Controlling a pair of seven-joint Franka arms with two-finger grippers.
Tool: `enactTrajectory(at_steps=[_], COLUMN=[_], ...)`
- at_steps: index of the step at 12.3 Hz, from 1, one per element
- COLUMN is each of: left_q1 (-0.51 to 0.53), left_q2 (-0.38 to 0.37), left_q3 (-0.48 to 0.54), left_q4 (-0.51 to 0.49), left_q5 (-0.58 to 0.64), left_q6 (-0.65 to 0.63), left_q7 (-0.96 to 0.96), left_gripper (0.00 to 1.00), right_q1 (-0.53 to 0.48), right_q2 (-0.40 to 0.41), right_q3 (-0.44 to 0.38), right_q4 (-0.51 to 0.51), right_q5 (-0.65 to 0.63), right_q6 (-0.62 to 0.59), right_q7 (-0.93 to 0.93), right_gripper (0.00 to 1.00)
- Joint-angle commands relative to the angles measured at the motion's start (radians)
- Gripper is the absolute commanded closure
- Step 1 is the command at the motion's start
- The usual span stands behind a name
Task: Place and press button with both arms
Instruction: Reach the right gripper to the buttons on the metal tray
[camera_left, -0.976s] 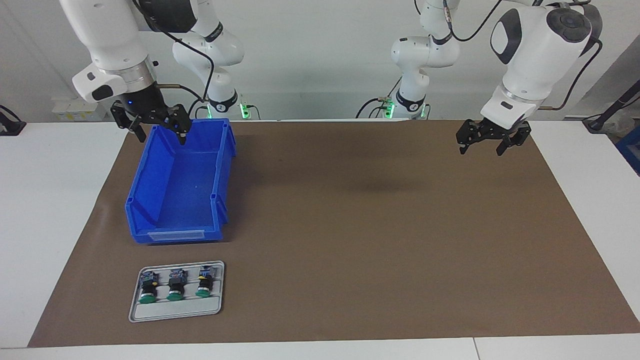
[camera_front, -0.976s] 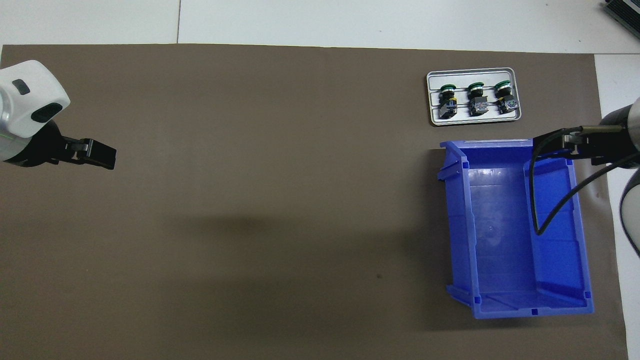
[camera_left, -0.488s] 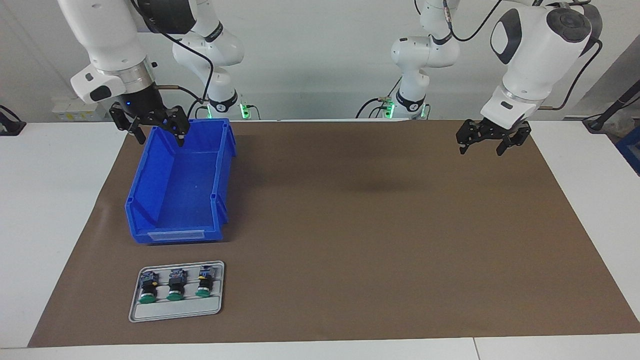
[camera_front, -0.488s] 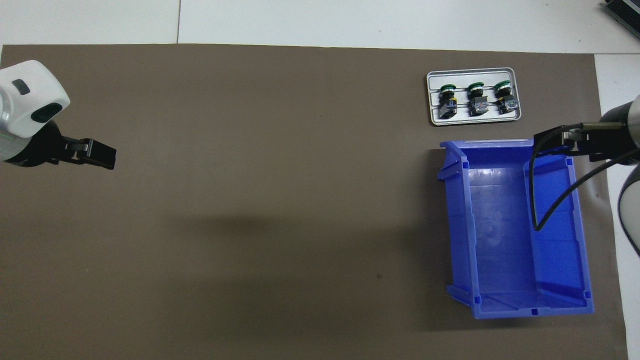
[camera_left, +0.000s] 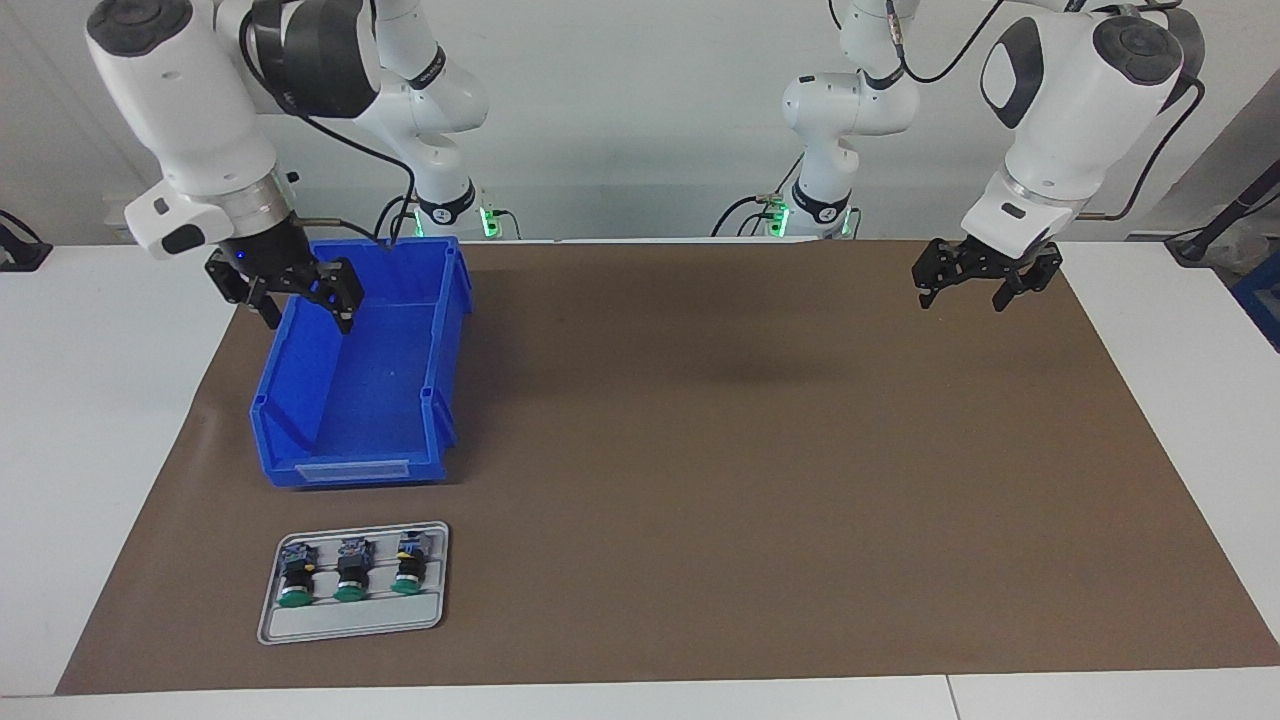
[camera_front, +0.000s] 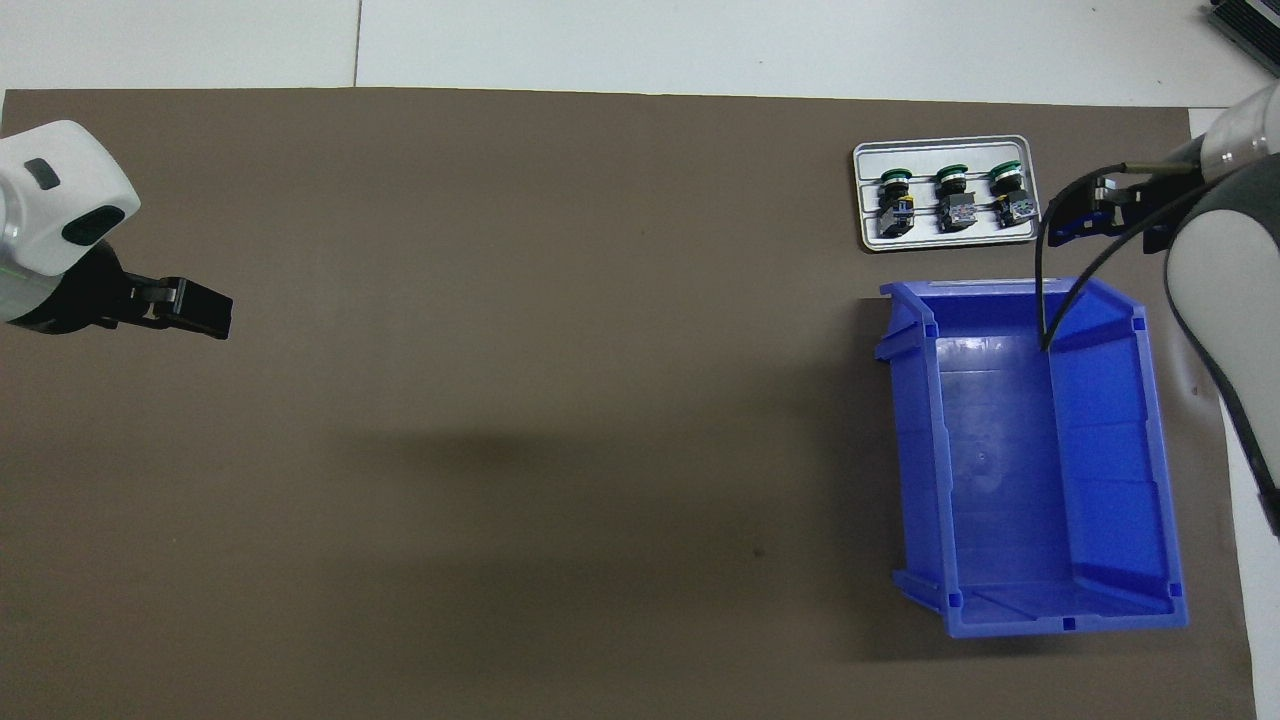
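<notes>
Both arms run out past the picture edges. From above, the left arm (camera_front: 55, 225) shows only its wrist and hand, and the right arm (camera_front: 1225, 260) is cut by the edge too. Its cable (camera_front: 1050, 270) crosses a corner of the blue bin (camera_front: 920, 450). In the facing view the right gripper (camera_left: 297, 300) hides part of the bin's rim. The three buttons (camera_left: 348, 570) on the tray (camera_left: 350, 620) are small, but their green caps and dark bodies can be made out.

My arms are white with black grippers; bin (camera_left: 360, 380) blue, mat (camera_left: 750, 450) brown, tray (camera_left: 350, 622) grey, button (camera_left: 348, 575) caps green.
</notes>
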Motion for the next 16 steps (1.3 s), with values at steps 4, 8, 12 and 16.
enactTrajectory(at_steps=[4,8,12,16], left_q1=[0.002,0.002,0.002,0.002], left_q2=[-0.029,-0.029,-0.029,-0.029], left_q3=[-0.001,-0.001,-0.001,-0.001], left_q4=[-0.033,-0.033,-0.033,-0.033], left_q5=[0.017,0.017,0.017,0.017], left_q6=[0.012,0.011,0.012,0.012], left_q7=[-0.010,-0.010,-0.010,-0.010], left_gripper=[0.00,0.00,0.00,0.00], right_q1=[-0.027,-0.050,-0.078,-0.078], right_q2=[0.282,0.392,0.515,0.575], right_q3=[0.014,0.020,0.070,0.069], right_q4=[0.224,0.250,0.337,0.333], right_q5=[0.045,0.045,0.033,0.020], right_q6=[0.121,0.232,0.264,0.347], right_q7=[-0.079,-0.148,-0.166,-0.185], right_gripper=[0.11,0.11,0.11,0.12])
